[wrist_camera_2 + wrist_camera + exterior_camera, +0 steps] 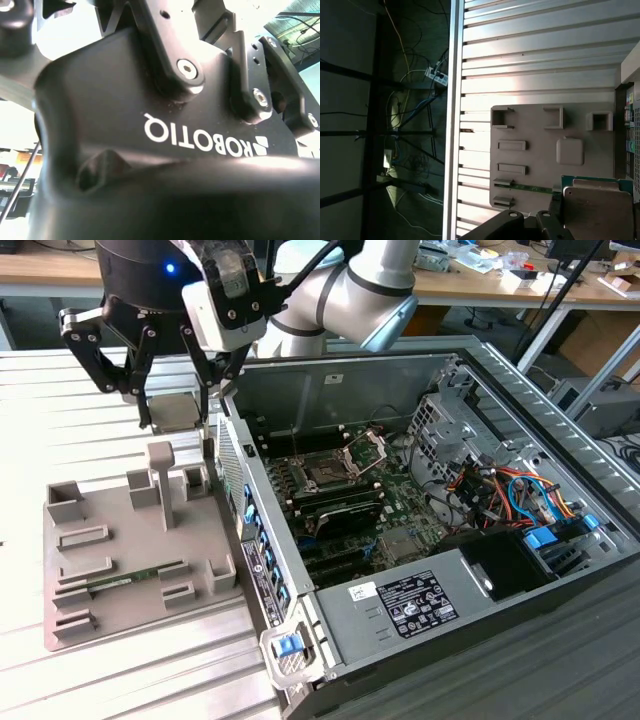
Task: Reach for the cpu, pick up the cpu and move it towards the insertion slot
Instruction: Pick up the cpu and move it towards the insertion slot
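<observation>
The cpu (597,210) is silvery-grey with green edging, the tray (130,540) plain grey, the table (535,50) pale and ribbed.

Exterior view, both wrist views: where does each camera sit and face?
Exterior view: off the arm, above, facing open metal computer case, grey moulded tray, silver arm and tool.
First wrist view: on the arm, facing down at the tray; tool links show.
Second wrist view: on the arm, facing the tool's black body.
Shared: exterior and first wrist views show the tray and flat square silvery cpu.
</observation>
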Controlling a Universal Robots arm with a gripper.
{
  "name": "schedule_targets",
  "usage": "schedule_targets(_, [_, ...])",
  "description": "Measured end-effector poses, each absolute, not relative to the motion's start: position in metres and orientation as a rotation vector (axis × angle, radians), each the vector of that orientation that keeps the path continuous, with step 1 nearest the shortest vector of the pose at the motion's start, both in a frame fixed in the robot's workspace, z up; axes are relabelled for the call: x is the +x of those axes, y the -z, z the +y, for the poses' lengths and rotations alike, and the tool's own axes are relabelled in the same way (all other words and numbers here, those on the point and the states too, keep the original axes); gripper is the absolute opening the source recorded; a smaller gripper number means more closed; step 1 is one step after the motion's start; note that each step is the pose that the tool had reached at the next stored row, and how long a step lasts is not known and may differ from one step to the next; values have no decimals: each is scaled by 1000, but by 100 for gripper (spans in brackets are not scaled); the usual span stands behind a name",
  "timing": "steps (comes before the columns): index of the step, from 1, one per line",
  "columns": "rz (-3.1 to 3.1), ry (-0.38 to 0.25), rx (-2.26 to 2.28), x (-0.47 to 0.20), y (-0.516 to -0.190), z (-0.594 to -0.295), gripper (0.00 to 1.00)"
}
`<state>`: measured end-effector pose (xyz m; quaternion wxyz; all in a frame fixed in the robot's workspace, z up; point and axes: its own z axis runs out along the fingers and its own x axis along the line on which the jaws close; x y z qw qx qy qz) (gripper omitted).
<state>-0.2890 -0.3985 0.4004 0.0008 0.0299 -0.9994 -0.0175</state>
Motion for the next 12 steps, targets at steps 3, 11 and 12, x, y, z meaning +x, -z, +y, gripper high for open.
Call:
schedule_targets(3, [-3138,55,94,-287,-400,-398,55])
schedule_targets(11, [-3138,54,94,-281,-400,-398,55])
schedule_targets(12, [-3138,54,94,-281,-400,-398,55])
